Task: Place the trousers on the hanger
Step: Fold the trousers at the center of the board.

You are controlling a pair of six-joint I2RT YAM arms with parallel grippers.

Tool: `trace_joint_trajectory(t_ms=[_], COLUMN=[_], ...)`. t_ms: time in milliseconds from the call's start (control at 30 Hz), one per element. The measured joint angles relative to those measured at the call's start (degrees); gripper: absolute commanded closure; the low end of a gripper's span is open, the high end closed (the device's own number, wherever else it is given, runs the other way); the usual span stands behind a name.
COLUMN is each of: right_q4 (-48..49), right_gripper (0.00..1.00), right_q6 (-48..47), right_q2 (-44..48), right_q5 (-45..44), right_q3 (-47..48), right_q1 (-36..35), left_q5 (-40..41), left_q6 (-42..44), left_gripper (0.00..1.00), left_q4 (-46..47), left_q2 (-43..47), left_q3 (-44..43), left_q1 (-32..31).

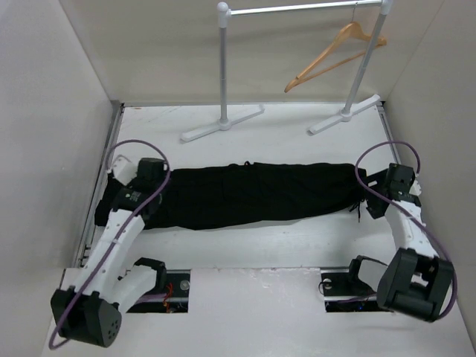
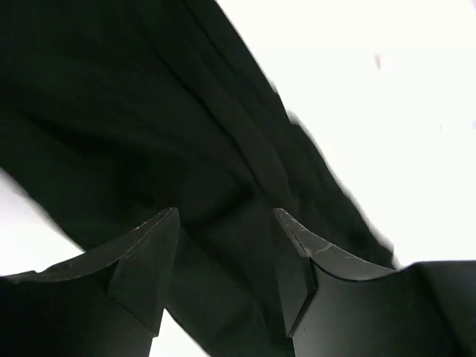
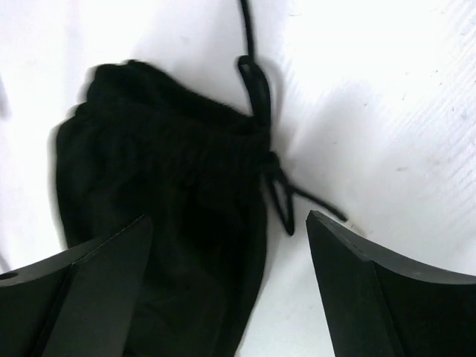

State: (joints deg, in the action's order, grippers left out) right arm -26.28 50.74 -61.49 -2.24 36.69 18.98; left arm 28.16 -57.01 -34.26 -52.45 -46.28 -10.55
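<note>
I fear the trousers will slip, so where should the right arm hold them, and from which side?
Grip the gathered waistband at the right end of the trousers, coming straight down from above. They lie flat on the table, so no edge is open from the side; the bunched cloth gives a thick fold. Keep off the loose drawstring, which would probably slip.

Left tool (image 2: 225, 213) jaws apart; right tool (image 3: 229, 216) spread wide

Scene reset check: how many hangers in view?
1. The wooden hanger hangs on the grey rail, by its right upright at the back. None elsewhere, though the trousers could hide one.
</note>
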Motion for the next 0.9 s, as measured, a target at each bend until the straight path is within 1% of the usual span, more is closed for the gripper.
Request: trace_joint_trajectory(t_ms=[67,167,200,267,333,367,400,433,533,667,733,800,900], right_q4=[1.53,4.24,5.01,6.64,8.50,9.11,9.31,9.42,9.03,4.20,2.43,1.64,-0.07], right_gripper=[0.11,0.15,0.19,0.36,0.66,0.76,0.83,0.87,0.90,0.89,0.89,0.89,0.89], right_q6=[-0.83,-1.73,-1.90,-1.92,-1.49,-1.05,-0.31,0.26,2.14,3.19,3.28,3.26,2.69], right_q2=[-4.02,-10.05,-11.98,-14.91,-16.57,-17.51,-18.29,-18.58,-16.98,-9.75,-6.01,-2.49,1.53], right_q5=[0.48,1.16,1.38,2.14,3.41,4.15,4.72,5.29,5.95,4.48,3.48,2.32,0.90], right_q3=[0.00,0.02,0.02,0.17,0.85,1.25,1.68,2.08,3.06,7.89,12.11,16.31,20.96], right_q1=[0.63,1.81,2.10,2.43,2.71,2.84,3.10,3.45,4.63,5.42,5.42,5.42,5.42], left_q5=[-1.86,-3.89,-4.24,-4.63,-4.87,-5.11,-5.27,-5.35,-5.68,-6.67,-7.78,-8.81,-9.94], left_q6=[-1.31,-2.60,-2.95,-3.50,-3.93,-4.07,-4.20,-4.35,-4.66,-5.03,-5.44,-6.14,-7.56], left_gripper=[0.50,0.50,0.50,0.50,0.50,0.50,0.50,0.50,0.50,0.50,0.50,0.50,0.50], left_q4=[2.91,5.33,5.97,7.08,8.26,8.31,8.15,7.69,5.25,2.69,2.36,2.71,3.28], left_q2=[-2.47,-4.98,-5.25,-5.07,-4.39,-3.80,-3.02,-2.03,1.57,5.79,4.90,2.69,-1.73], left_q3=[2.40,5.57,6.54,8.44,11.10,12.72,14.45,16.09,20.06,23.47,23.56,23.32,20.59], left_q1=[-5.46,-11.13,-12.41,-13.64,-13.60,-13.22,-12.72,-12.07,-10.54,-10.36,-10.75,-12.48,-18.45])
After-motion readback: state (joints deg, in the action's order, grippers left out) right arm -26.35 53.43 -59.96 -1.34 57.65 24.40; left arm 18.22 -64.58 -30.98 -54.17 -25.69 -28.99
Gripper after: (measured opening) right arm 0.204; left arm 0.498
